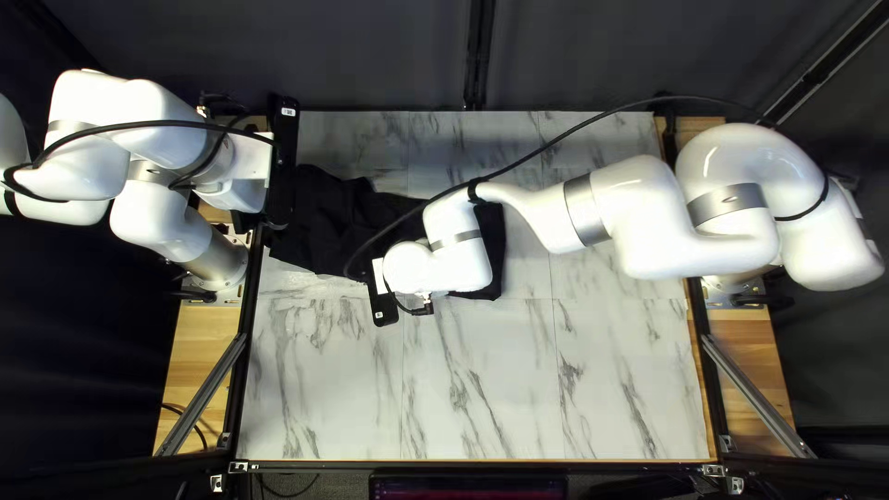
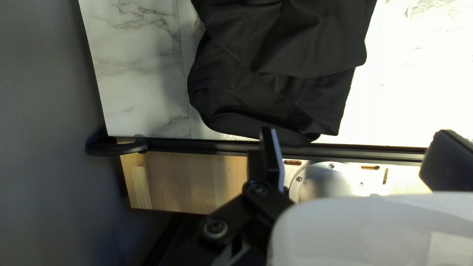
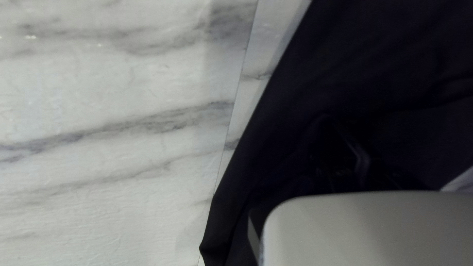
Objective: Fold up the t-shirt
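Observation:
The black t-shirt (image 1: 319, 218) lies bunched across the left and middle of the table. At its left end is my left gripper (image 1: 282, 171); my right gripper (image 1: 384, 294) is low over its near side, partly hiding it. In the left wrist view the left gripper (image 2: 358, 140) is open above the table edge, nothing between its fingers, with the t-shirt (image 2: 295, 44) and a curved hem ahead. In the right wrist view the right gripper (image 3: 362, 162) sits against the dark t-shirt (image 3: 281, 113); whether it holds cloth is too dark to tell.
Marble-patterned table (image 1: 482, 389) shows along the near side and at the right. My right arm reaches across the table's right half, over part of the t-shirt. A black rail (image 2: 207, 147) runs along the table edge below my left gripper, beside a metal base plate (image 2: 369, 170).

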